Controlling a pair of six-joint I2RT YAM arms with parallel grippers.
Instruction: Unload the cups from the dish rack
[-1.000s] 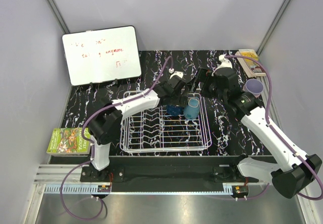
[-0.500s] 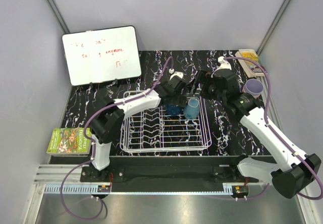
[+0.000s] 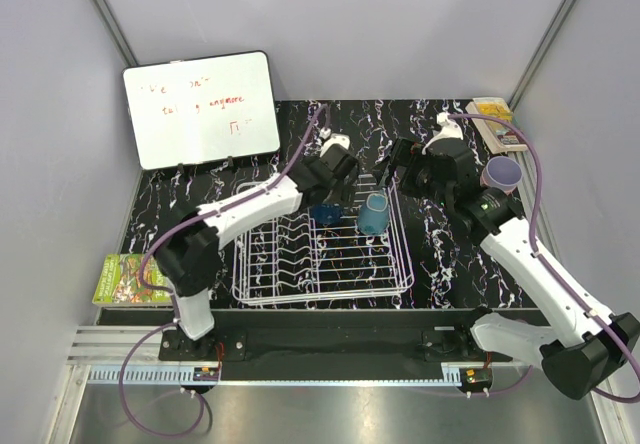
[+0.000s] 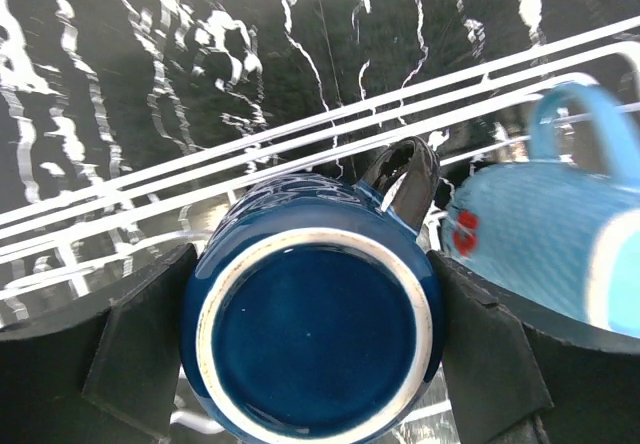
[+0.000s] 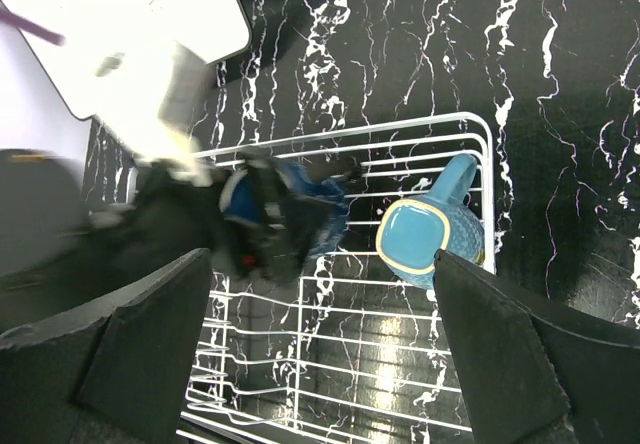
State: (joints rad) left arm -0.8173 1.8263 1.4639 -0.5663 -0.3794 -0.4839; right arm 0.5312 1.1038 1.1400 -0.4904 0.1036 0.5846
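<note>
Left gripper [image 4: 312,257]: jaws clamped on the dark blue mug [image 4: 315,334], one finger on each side of its body. In the left wrist view the mug's base with its pale ring faces the camera and its handle sticks out sideways, toward the top of the picture. The mug sits over the far part of the dish rack [image 3: 262,289], left of centre. Contact with the wires cannot be told.

Light blue mug [image 3: 373,214]: in the rack's far right corner, base up, just right of the dark blue mug. The two look close but apart in the right wrist view.

Right gripper [image 5: 322,256]: jaws wide and holding nothing, above the far right of the rack, with both mugs in its wrist view.

Lavender cup [image 3: 502,172]: upright on the black marbled surface [image 3: 450,254], right of the rack and well apart from it, beside the right arm.

Whiteboard [image 3: 200,109] with red writing leans at the far left. A green book [image 3: 125,277] lies at the near left, on the surface.
</note>
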